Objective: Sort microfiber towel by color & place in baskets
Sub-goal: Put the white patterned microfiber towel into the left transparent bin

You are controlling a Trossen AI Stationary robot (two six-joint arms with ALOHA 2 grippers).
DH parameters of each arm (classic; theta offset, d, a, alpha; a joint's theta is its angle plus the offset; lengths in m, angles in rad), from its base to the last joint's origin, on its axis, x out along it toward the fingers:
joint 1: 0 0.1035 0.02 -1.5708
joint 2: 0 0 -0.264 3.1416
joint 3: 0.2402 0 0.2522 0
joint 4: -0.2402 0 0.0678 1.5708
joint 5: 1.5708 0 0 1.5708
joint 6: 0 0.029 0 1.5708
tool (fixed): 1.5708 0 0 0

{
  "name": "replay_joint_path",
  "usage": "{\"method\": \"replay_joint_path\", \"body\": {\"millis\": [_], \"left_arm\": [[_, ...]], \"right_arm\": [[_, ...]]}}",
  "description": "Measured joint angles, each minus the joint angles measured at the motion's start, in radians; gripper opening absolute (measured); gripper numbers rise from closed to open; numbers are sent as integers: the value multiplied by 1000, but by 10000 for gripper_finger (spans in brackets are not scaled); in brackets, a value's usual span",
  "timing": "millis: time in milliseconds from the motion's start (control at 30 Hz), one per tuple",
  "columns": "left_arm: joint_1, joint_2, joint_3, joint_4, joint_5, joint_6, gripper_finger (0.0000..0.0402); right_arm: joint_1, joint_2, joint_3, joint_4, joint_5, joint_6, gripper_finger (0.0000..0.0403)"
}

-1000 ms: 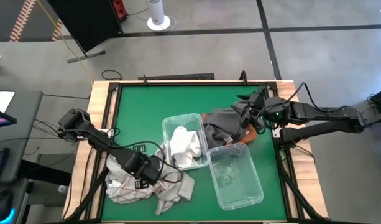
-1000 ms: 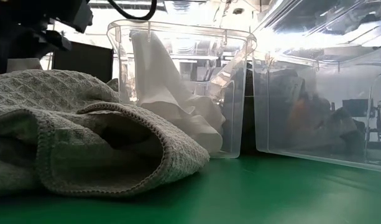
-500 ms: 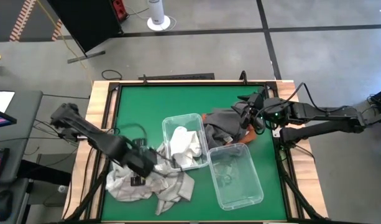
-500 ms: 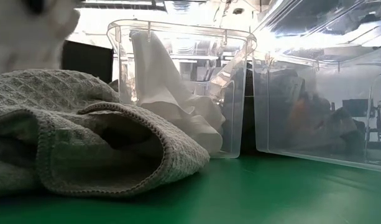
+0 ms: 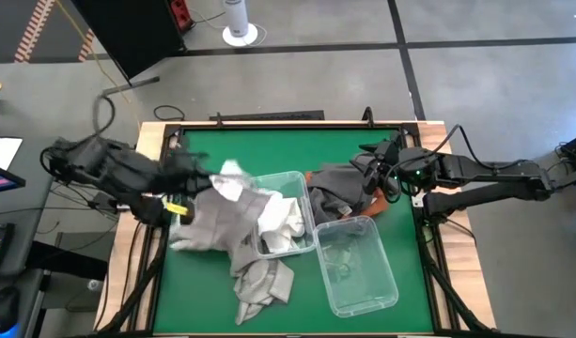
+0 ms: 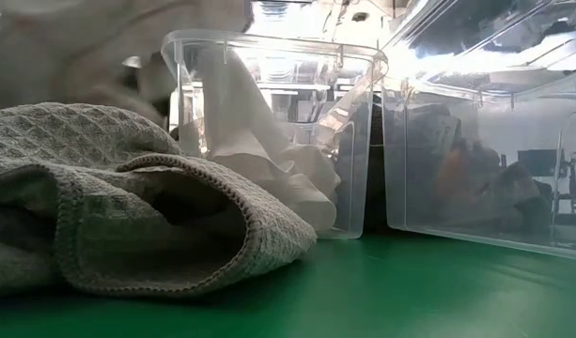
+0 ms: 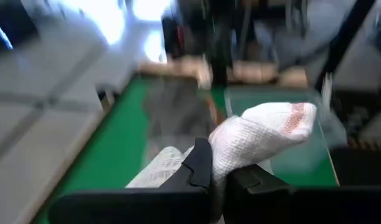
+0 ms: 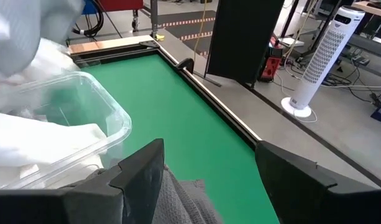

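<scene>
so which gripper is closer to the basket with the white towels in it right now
Left. The left gripper, shut on a light towel, is just off that basket's left edge. The right gripper sits open over the dark grey towels past the basket's other side, farther off.

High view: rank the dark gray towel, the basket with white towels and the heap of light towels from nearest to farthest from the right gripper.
From the right gripper, at the table's right edge:
1. Dark gray towel, lying right under it.
2. Basket with white towels, mid-table, to its left.
3. Heap of light towels, front left of the table.
</scene>
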Motion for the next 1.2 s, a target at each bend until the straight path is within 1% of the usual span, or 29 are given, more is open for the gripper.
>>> {"method": "replay_joint_path", "body": {"millis": [133, 233, 333, 467, 533, 600, 767, 867, 1000, 1133, 1200], "left_arm": [[56, 12, 4, 147, -9, 147, 3], [90, 41, 3, 303, -7, 265, 3], [100, 61, 3, 474, 0, 398, 5], [101, 76, 39, 607, 3, 539, 5], [101, 77, 48, 669, 24, 580, 5], [101, 76, 50, 751, 68, 613, 6], [111, 83, 50, 960, 112, 746, 6], [153, 100, 51, 1077, 179, 771, 6], [215, 124, 51, 1171, 291, 743, 6], [272, 150, 51, 1314, 303, 745, 7], [306, 164, 57, 1399, 344, 722, 7]], "right_arm": [[0, 7, 0, 0, 0, 11, 283], [0, 16, 0, -2, 0, 12, 283], [0, 21, 0, -10, 0, 13, 283], [0, 25, 0, -10, 0, 13, 283], [0, 26, 0, -11, 0, 13, 283], [0, 25, 0, -11, 1, 13, 283], [0, 25, 0, -11, 29, 12, 283], [0, 26, 0, -11, 32, 11, 283], [0, 25, 0, -6, 33, 12, 283], [0, 26, 0, -5, 34, 11, 283], [0, 26, 0, -6, 35, 11, 283]]}}
